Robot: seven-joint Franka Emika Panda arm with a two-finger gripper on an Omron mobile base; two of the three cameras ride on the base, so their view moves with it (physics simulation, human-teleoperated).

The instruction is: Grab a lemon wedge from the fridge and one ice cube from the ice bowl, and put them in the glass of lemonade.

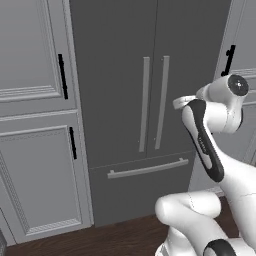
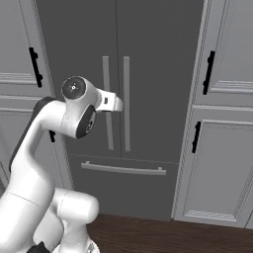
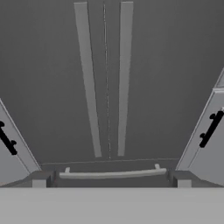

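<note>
Straight ahead of the robot stands the fridge [image 1: 120,100], both doors shut, its two long pale handles [image 3: 105,78] hanging side by side along the centre seam and the drawer bar [image 3: 113,174] running across below them. Grey panelled cabinets [image 2: 222,148] with black pulls flank it on either side. The gripper [image 3: 111,180] faces the doors from a short way off, touching nothing, its two fingertips standing wide apart and holding nothing. A lemon wedge should be behind those doors, going by the task, so the door is the thing to handle first. It looks like a tall, rigid slab that will likely swing heavily on its hinge and resist at the seal, so a firm grip matters more than a gentle one. A handle is the place to take hold: a stiff, smooth vertical bar that stands proud of the door, narrow enough for the open fingers to straddle from the front. Gripping around mid-height, squarely across the bar, should keep it from sliding along the smooth surface as the door is pulled in an arc. Picking one handle cleanly is the catch, since the pair sit close together.
</note>
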